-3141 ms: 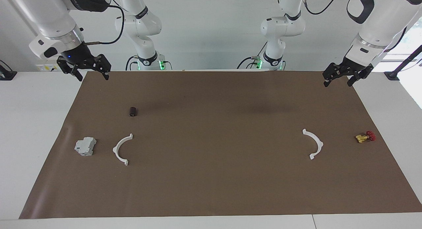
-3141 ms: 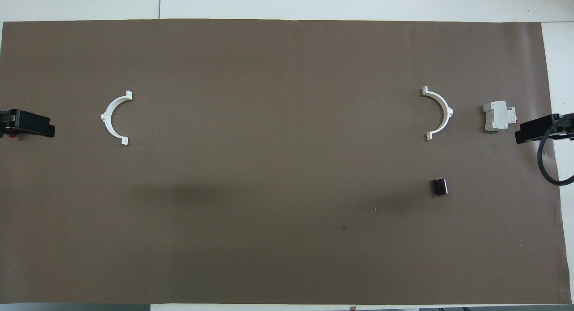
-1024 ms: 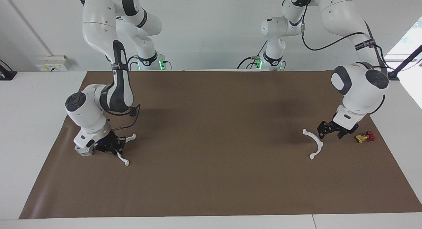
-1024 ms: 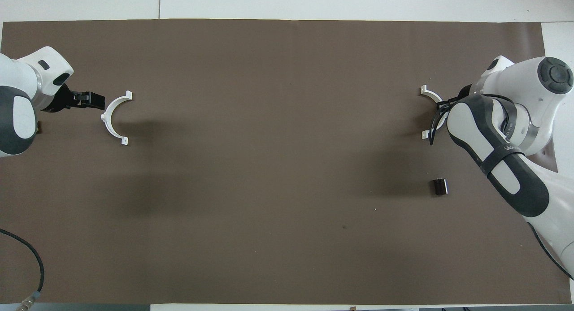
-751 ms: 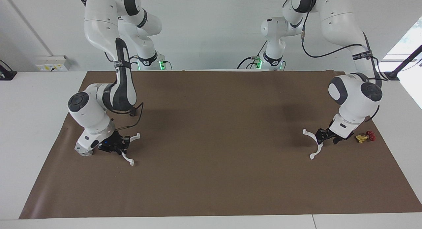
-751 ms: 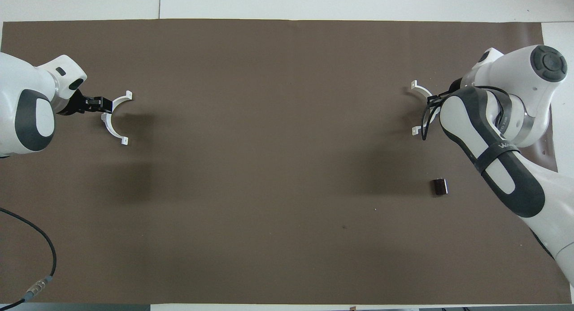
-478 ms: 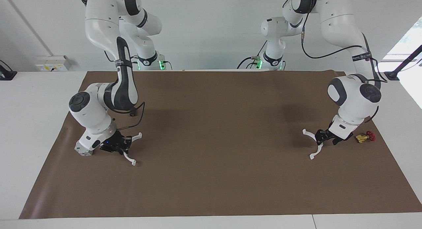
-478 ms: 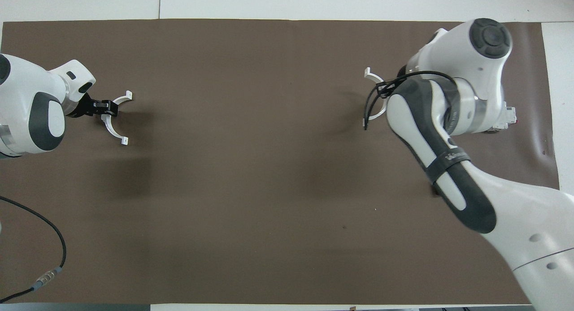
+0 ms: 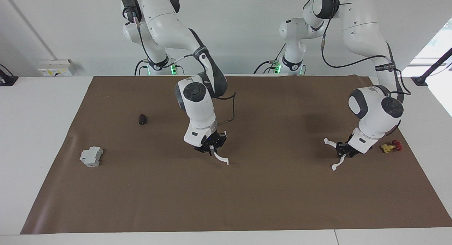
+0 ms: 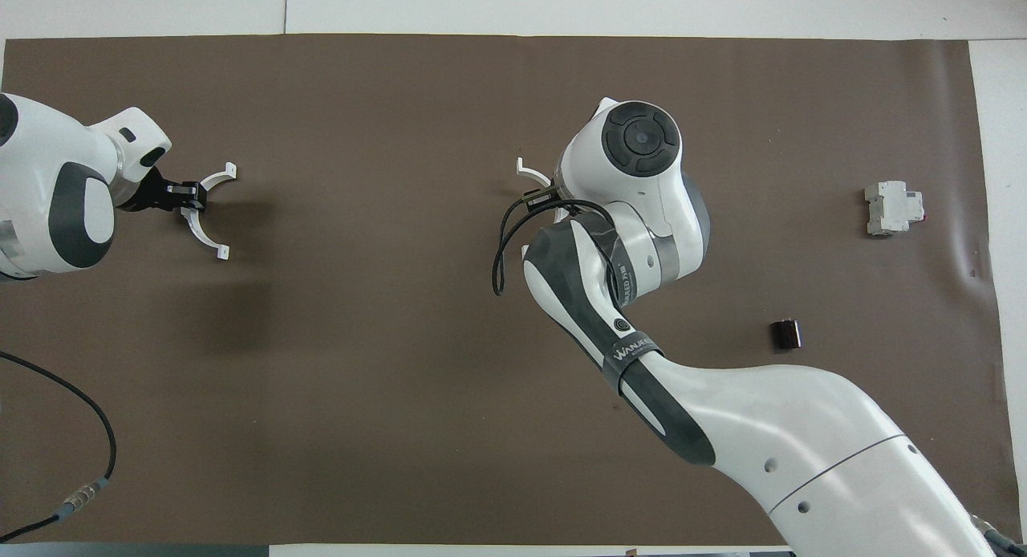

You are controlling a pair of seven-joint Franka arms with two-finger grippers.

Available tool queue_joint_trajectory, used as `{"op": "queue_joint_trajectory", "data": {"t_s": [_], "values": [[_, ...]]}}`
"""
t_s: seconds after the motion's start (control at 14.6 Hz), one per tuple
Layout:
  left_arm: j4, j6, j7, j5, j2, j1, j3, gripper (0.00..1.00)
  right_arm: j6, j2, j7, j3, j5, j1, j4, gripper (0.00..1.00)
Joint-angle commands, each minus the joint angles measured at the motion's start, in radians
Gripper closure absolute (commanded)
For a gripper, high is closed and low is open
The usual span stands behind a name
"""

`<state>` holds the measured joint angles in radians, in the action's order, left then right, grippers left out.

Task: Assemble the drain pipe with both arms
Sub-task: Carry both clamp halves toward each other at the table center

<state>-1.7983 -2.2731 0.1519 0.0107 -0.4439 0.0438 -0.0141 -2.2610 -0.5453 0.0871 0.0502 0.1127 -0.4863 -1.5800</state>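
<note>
Change: your right pincer (image 9: 211, 149), clenched on one thin white plastic half-ring arc (image 9: 222, 160), has carried it to mid-surface | left pincer (image 9: 342, 150) straddles the other arc (image 9: 335, 163), grip unconfirmed | next: bring that half across to mate.

Right arm (image 10: 626, 220) hides its half-ring's (image 10: 527, 170) middle.

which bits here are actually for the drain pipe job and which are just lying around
For the job:
- half-ring held by the right gripper, mid-table
- half-ring at the left gripper

Just lying about:
- grey block
- small dark cylinder
- yellow-and-red valve
</note>
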Motion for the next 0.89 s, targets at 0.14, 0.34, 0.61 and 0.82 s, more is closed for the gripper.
{"op": "queue_joint_trajectory", "data": {"t_s": [0.14,0.34,0.61,0.82], "values": [[0.002,0.049,0.009,0.011,0.020,0.002,0.000,1.00,-0.044,-0.008,-0.122,0.002,-0.008,-0.014,-0.043,1.00],[0.002,0.052,0.006,0.011,0.034,-0.001,0.000,1.00,-0.075,-0.019,-0.121,0.002,-0.011,-0.043,-0.061,1.00],[0.010,0.052,-0.005,0.009,0.053,-0.015,-0.001,1.00,-0.084,-0.025,-0.118,0.002,-0.060,-0.049,-0.083,1.00],[0.030,0.060,-0.015,0.012,0.051,-0.065,-0.004,1.00,-0.083,-0.033,-0.115,0.002,-0.079,-0.054,-0.083,1.00]]}}
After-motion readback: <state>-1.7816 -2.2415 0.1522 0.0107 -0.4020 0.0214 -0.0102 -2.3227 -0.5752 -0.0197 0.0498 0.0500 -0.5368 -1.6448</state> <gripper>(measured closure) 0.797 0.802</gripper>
